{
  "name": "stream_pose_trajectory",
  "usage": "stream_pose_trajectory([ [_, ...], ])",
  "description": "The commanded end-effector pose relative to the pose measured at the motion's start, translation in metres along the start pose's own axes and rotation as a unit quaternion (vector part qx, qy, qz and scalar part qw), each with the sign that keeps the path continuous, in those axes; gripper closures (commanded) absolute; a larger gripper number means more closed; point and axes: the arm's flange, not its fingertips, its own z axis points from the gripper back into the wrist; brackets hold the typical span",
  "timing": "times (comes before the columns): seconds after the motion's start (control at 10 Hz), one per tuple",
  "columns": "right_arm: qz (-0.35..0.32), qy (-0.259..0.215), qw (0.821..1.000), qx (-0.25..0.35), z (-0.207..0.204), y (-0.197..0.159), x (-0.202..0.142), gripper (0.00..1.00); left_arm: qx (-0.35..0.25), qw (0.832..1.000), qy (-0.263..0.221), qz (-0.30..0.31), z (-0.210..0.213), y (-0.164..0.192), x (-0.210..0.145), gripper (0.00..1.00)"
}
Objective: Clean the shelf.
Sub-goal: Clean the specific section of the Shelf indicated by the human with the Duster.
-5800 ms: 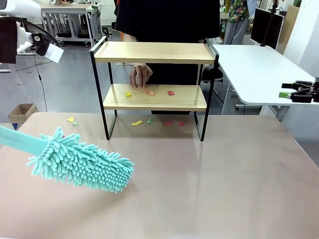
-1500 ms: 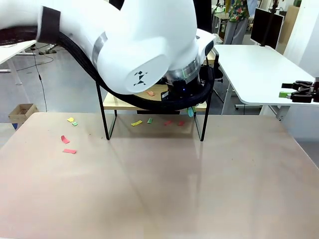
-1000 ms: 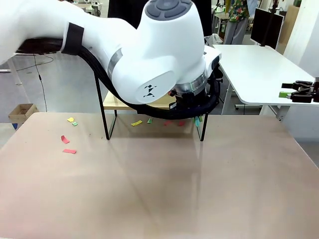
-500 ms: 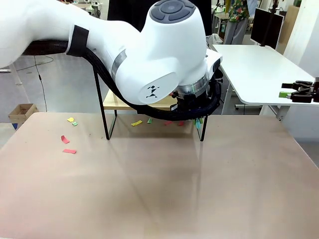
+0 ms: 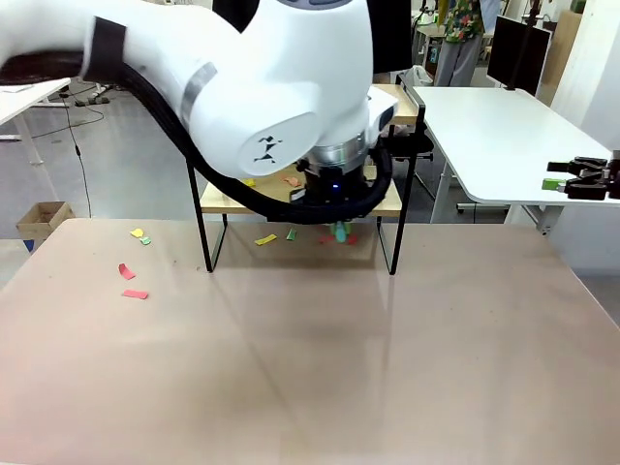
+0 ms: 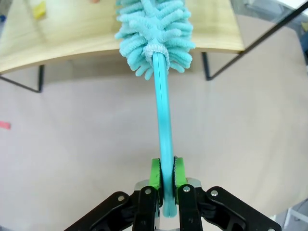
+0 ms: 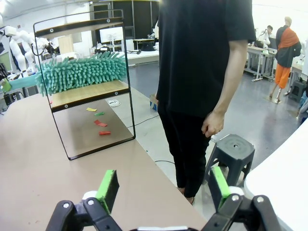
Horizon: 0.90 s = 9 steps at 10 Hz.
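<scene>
Front view looks across the counter (image 5: 387, 368), left arm (image 5: 262, 97) close to the lens; left wrist looks down near the shelf (image 6: 72, 29); right wrist sees it sidelong, farther off.

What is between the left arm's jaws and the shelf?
A teal duster. In the left wrist view its handle runs from the shut jaws up to the shelf, with the fluffy head over the lower board.
</scene>
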Motion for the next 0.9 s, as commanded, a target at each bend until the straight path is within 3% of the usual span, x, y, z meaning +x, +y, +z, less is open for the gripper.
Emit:
stream_pose_trajectory([
  [0.0,0.002,0.000,1.000,0.001,-0.001,0.001,0.003,0.00,0.031,0.999,0.001,-0.006,0.009,0.030,-0.005,0.86],
  [0.5,0.002,0.000,1.000,0.001,-0.001,0.001,0.003,0.00,0.119,0.993,0.015,0.020,0.033,0.105,-0.006,0.86],
  [0.8,0.002,0.000,1.000,0.001,-0.001,0.001,0.003,0.00,0.212,0.977,-0.004,0.024,0.055,0.132,-0.012,0.86],
])
